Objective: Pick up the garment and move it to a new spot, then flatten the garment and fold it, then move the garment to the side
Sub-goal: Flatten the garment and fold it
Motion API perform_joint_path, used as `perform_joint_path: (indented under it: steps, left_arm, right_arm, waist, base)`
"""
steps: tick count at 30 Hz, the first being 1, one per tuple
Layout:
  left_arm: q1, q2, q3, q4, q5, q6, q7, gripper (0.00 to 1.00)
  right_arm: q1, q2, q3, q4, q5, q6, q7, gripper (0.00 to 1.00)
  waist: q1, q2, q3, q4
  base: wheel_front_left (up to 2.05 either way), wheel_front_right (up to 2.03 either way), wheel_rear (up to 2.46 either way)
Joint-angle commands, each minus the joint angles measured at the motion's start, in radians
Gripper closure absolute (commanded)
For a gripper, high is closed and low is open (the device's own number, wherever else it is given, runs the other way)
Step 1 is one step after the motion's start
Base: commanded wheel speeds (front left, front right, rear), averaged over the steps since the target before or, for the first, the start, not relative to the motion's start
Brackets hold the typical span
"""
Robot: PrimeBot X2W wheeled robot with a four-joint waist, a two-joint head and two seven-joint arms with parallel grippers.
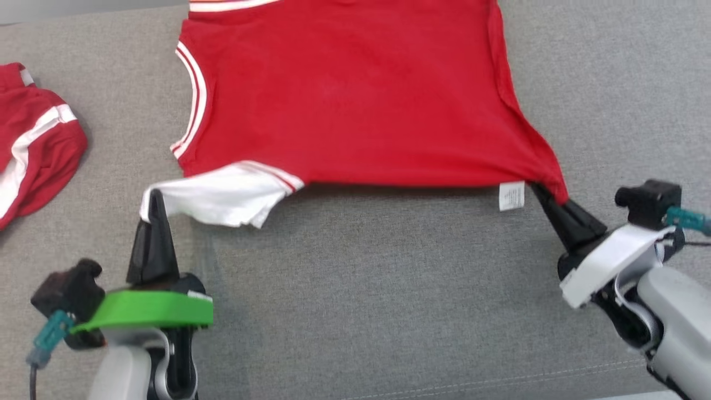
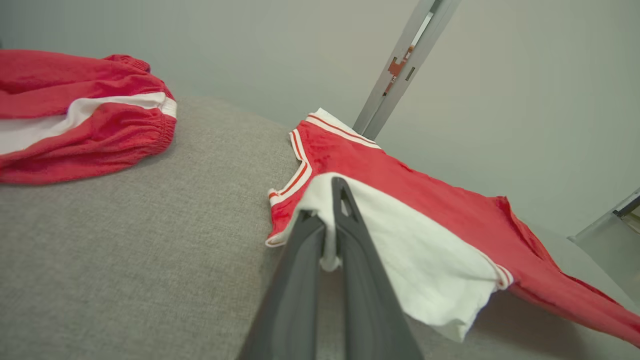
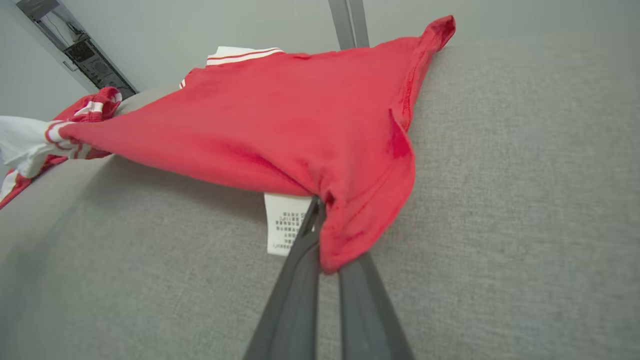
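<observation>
Nearest: left gripper [image 1: 154, 195], jaws closed on the outer edge of the white sleeve [image 1: 222, 194]. Right gripper [image 1: 541, 191], jaws closed on the red hem corner just beside the label [image 1: 511, 195]. Both hold the shirt's [image 1: 355, 94] near edge raised off the grey bench [image 1: 361, 289]. Shirt sits approx. mid-bench, w/ the rest lying flat toward the far side.

Risks, IMO:
- L grip has only a thin bit of sleeve. A pull prob. stretches the sleeve, not the body, so the cloth could slip out, or the shirt skews w/ the R side leading.
- R corner is bunched in the jaws. A hard tug may drag that side into creases vs. flattening it.
- Middle of the near edge sags btw. the two holds. Set down slack, it likely folds under.
- Far part rests on the bench, so moving w/o enough height would drag & ruck it. Far end looks close to the bench's far edge, so a push that way may send it over.
- Far left: other red garment [image 1: 33, 139], well apart. A move left could snag it.
</observation>
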Motion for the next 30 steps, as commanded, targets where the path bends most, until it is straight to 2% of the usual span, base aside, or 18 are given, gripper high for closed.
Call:
perform_joint_path:
  steps: [1,8,15,23,30]
  left_arm:
    - [0.052,-0.003,0.012,-0.012,0.005,0.003,-0.003,1.00]
    - [0.219,-0.011,-0.022,-0.017,0.032,-0.016,-0.003,1.00]
    - [0.283,-0.002,-0.046,-0.024,0.038,-0.016,0.008,1.00]
    - [0.212,0.025,-0.065,-0.035,0.055,-0.037,0.028,1.00]
    - [0.060,0.076,-0.097,-0.002,0.088,-0.074,0.090,1.00]
  right_arm:
    - [0.046,0.001,-0.008,-0.011,-0.025,-0.002,-0.003,1.00]
    - [0.247,0.018,-0.078,-0.053,-0.108,-0.002,-0.003,1.00]
    - [0.359,0.034,-0.133,-0.073,-0.147,-0.002,-0.003,1.00]
    - [0.342,0.046,-0.157,-0.083,-0.174,-0.002,0.028,1.00]
    - [0.261,0.066,-0.159,-0.105,-0.156,-0.002,0.071,1.00]
  waist:
    - [0.0000,-0.0001,-0.032,0.004]
    - [0.0000,-0.0001,-0.073,0.005]
    - [0.0000,-0.0001,-0.090,-0.006]
    - [0.0000,-0.0001,-0.095,-0.015]
    - [0.0000,-0.0001,-0.082,-0.026]
  base:
    - [0.00,0.00,0.00]
    - [0.00,0.00,0.00]
    - [0.00,0.00,0.00]
    - [0.00,0.00,0.00]
    - [0.00,0.00,0.00]
